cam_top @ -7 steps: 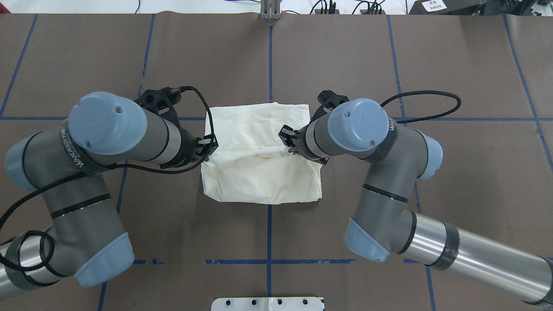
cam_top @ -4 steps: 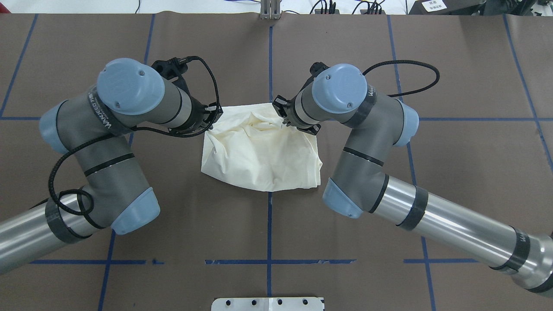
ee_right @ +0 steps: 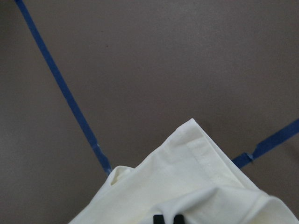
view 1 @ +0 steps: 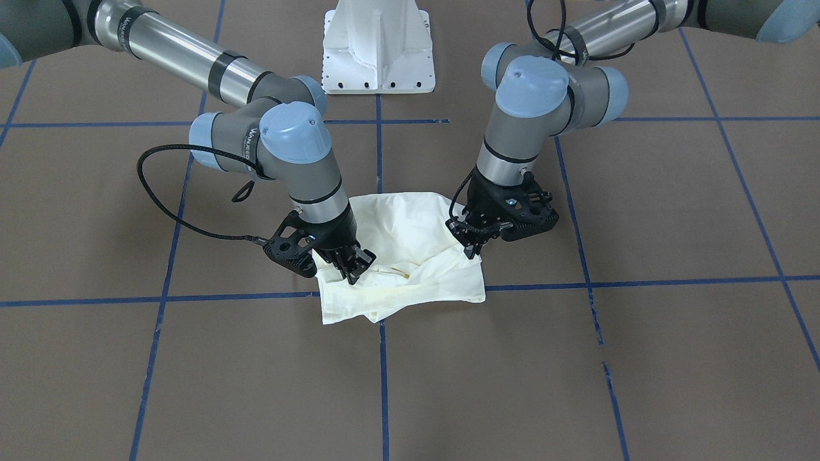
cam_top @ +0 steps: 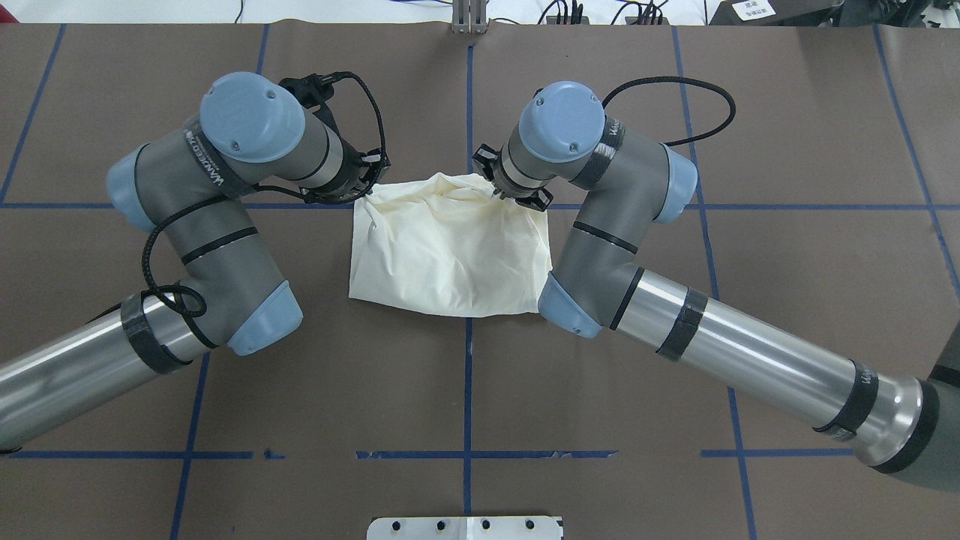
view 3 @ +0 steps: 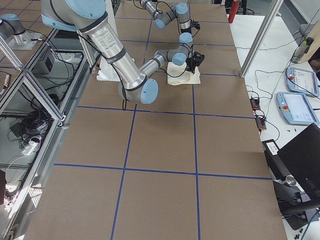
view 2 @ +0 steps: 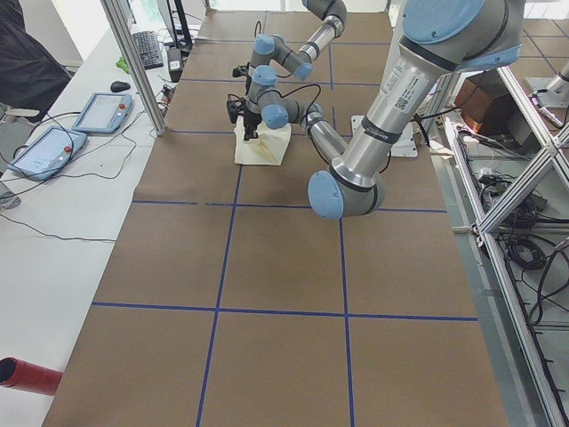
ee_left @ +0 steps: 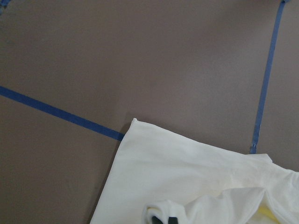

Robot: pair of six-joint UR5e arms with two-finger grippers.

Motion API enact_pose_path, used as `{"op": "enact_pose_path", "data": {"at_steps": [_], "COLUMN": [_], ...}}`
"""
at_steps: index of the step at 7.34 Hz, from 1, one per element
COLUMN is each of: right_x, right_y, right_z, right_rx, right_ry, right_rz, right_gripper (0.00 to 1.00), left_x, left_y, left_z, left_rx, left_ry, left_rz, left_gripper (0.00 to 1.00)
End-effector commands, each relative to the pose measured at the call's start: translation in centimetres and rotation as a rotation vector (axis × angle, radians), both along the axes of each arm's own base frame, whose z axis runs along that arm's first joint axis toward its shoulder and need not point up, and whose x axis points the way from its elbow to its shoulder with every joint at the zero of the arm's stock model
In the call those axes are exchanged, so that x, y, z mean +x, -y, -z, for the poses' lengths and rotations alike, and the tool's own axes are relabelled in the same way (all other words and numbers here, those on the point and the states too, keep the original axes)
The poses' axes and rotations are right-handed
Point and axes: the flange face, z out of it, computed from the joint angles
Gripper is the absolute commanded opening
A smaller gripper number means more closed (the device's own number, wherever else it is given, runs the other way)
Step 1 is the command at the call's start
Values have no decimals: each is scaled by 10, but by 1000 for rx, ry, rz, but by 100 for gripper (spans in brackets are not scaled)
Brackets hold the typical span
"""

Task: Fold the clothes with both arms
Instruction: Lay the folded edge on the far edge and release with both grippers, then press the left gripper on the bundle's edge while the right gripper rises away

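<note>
Low, both hands (view 1: pixel 352 267) (view 1: pixel 475 246) on T-shirt (view 1: pixel 410 234)

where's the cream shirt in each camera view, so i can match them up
exterior front-facing: shirt, centre, slightly below middle
overhead exterior: centre, just above middle
exterior left: small, top, left of centre
exterior right: small, top, right of centre
left wrist: lower right
right wrist: bottom centre
shared landmark: blue tape cross at its edge
</note>
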Motion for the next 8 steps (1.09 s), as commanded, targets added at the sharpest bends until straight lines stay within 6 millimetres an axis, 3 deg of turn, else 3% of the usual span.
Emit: {"op": "enact_pose_path", "data": {"at_steps": [1,3,4,6,8], "right_x": [4,31,33,35,51], "right_y": [13,31,31,29,23], "right_z": [-6,0,2,-3,-11], "right_rx": [56,65,86,85,96], "right_ry": [-7,39,37,33,39], "right_rz": [22,63,80,114,125], "right_gripper": [100,100,100,100,100], "left_x": [7,-11,-20,-42,-26], "left_y": [31,44,46,7,-15], "left_z": [-19,-18,-17,-33,-24], "left_rx": [14,84,160,227,240], "left_ry": [7,32,43,-144,-222], "left_rz": [22,-9,-54,-178,-202], "left_gripper": [100,100,100,100,100]}}
